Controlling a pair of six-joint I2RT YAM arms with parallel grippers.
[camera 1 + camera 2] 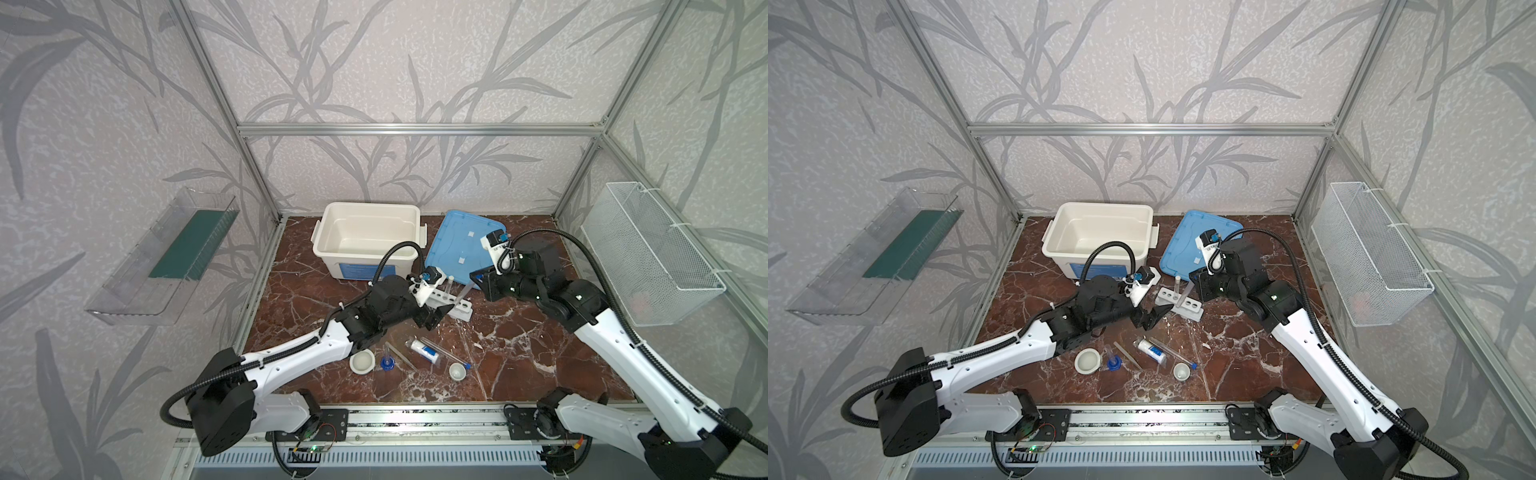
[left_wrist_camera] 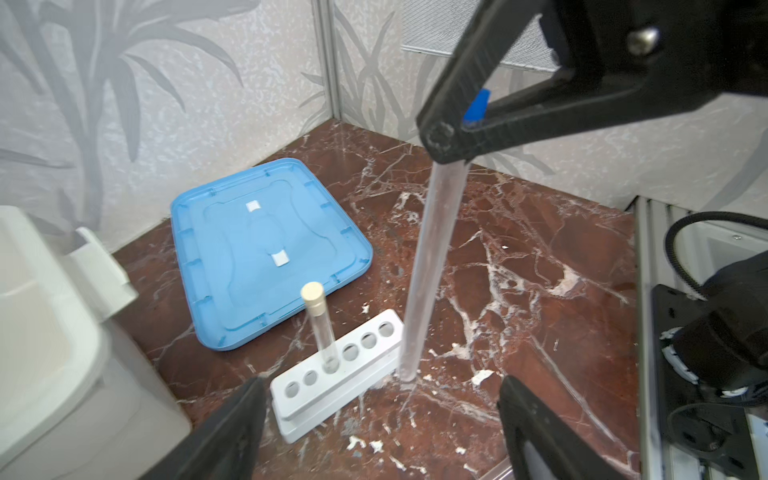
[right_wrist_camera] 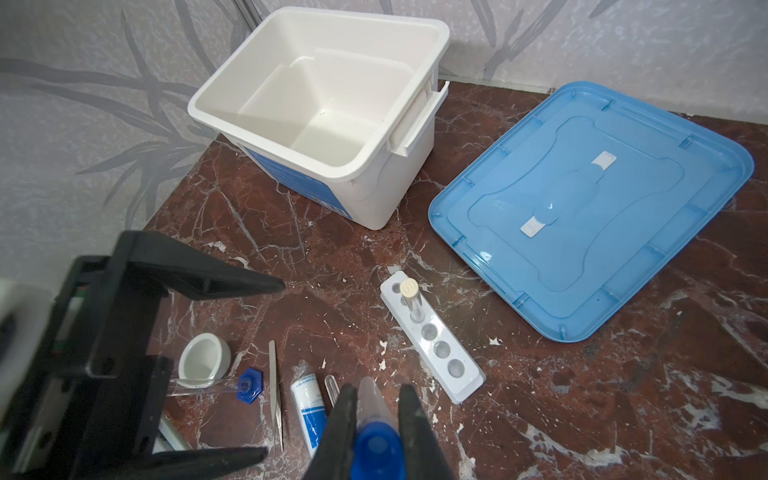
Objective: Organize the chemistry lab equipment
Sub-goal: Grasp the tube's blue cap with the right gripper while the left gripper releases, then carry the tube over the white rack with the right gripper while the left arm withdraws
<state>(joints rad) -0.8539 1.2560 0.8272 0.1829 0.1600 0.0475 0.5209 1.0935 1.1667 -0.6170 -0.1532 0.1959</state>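
My right gripper (image 3: pixel 376 399) is shut on a clear blue-capped test tube (image 2: pixel 428 266) just under its cap. The tube slants down, and its lower end hangs in the air above the white rack (image 2: pixel 316 399), outside the holes. A white-capped test tube (image 2: pixel 318 316) stands in a middle hole. My left gripper (image 2: pixel 380 386) is open and empty, held well above the table near the rack. Nearer the front lie two white cups (image 1: pixel 361 360) (image 1: pixel 457 371), a blue-based cylinder (image 1: pixel 387 361), tweezers (image 1: pixel 401 355), a blue-labelled bottle (image 1: pixel 424 351) and another tube (image 1: pixel 446 353).
An open white bin (image 1: pixel 332 208) stands at the back. Its blue lid (image 1: pixel 457 245) lies flat to the right of it. A wire basket (image 1: pixel 648 253) hangs on the right wall and a clear shelf (image 1: pixel 166 257) on the left wall.
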